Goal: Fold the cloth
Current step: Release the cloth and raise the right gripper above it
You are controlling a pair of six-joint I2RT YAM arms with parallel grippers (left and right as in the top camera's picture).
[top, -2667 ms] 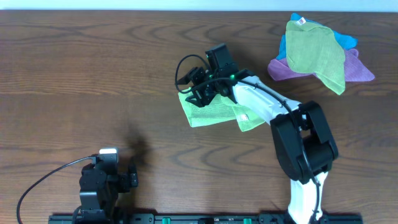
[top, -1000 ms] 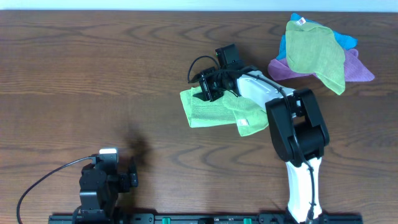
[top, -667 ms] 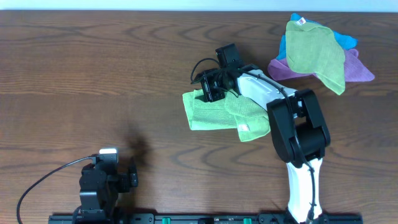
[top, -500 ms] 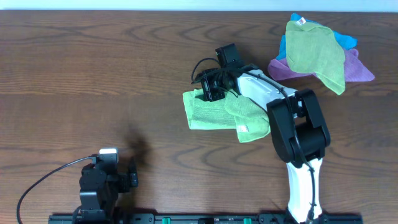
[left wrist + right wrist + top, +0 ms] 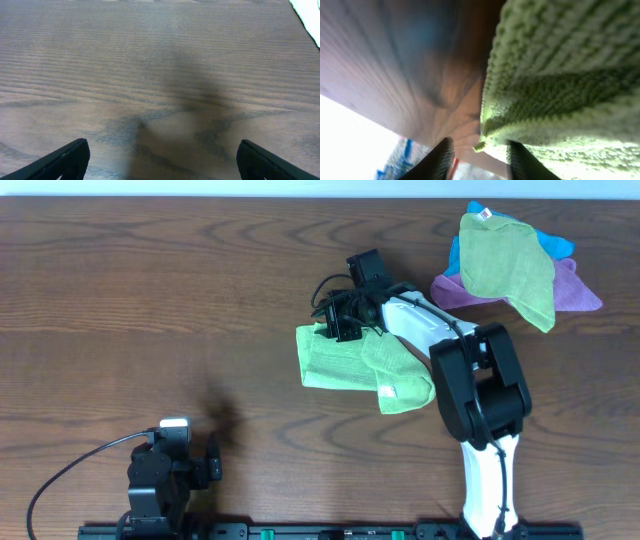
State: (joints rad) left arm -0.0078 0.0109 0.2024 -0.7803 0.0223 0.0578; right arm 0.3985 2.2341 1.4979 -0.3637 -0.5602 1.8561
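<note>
Cloth (image 5: pixel 345 362) lay part-folded near tabletop (image 5: pixel 150 280) centre. Right end effector (image 5: pixel 337 332) sat at its far edge, jaws half apart; grip unclear. Left end effector (image 5: pixel 162 159) gaped wide, empty.

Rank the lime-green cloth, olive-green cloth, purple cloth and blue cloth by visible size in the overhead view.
1. lime-green cloth and olive-green cloth: about alike, so not ranked against each other.
2. purple cloth: only its edges show.
3. blue cloth: the smallest, just slivers.
</note>
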